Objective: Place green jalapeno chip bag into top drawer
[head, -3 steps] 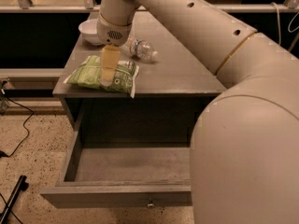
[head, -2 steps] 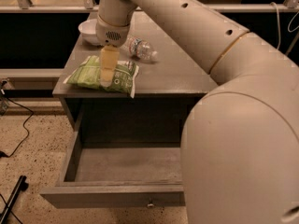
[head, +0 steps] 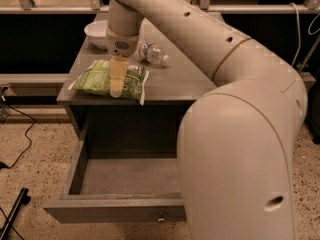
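The green jalapeno chip bag (head: 102, 79) lies flat on the grey cabinet top (head: 170, 81), near its front left corner. My gripper (head: 116, 84) points down onto the middle of the bag, and its pale finger touches the bag's surface. The top drawer (head: 120, 184) is pulled open below the cabinet top, with nothing in it, and its small round knob (head: 160, 217) shows at the front panel. My large cream arm fills the right half of the view and hides the drawer's right part.
A white bowl (head: 96, 32) stands at the back left of the cabinet top. A clear plastic water bottle (head: 152, 53) lies on its side behind the bag. Black cables (head: 15, 149) and a black leg (head: 12, 216) lie on the speckled floor at left.
The arm's elbow has swung slightly and covers more of the drawer's right side. The gripper has moved down a little, and the bag stays in the same place.
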`<state>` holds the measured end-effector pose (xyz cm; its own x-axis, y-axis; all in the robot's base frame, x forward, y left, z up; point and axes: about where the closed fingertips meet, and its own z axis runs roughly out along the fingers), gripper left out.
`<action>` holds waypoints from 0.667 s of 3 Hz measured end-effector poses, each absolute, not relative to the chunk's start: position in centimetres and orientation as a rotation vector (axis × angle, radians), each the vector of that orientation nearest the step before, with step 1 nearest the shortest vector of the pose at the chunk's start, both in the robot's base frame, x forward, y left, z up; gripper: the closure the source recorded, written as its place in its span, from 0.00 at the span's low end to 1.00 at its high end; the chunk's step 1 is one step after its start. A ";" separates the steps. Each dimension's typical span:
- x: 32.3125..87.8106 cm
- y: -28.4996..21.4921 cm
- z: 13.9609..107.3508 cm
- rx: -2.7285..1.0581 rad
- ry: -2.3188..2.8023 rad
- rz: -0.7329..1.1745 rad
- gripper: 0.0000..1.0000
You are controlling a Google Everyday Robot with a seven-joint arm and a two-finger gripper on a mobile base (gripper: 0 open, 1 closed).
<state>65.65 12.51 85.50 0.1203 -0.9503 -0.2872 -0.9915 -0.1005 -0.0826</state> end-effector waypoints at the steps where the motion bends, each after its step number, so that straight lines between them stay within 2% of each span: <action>1: 66.0 12.5 84.6 -2.137 1.908 0.249 0.09; 2: 65.4 12.3 84.7 -2.069 1.826 0.316 0.32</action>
<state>65.45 12.31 84.67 0.1386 -0.9068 -0.3982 -0.9879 -0.0981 -0.1204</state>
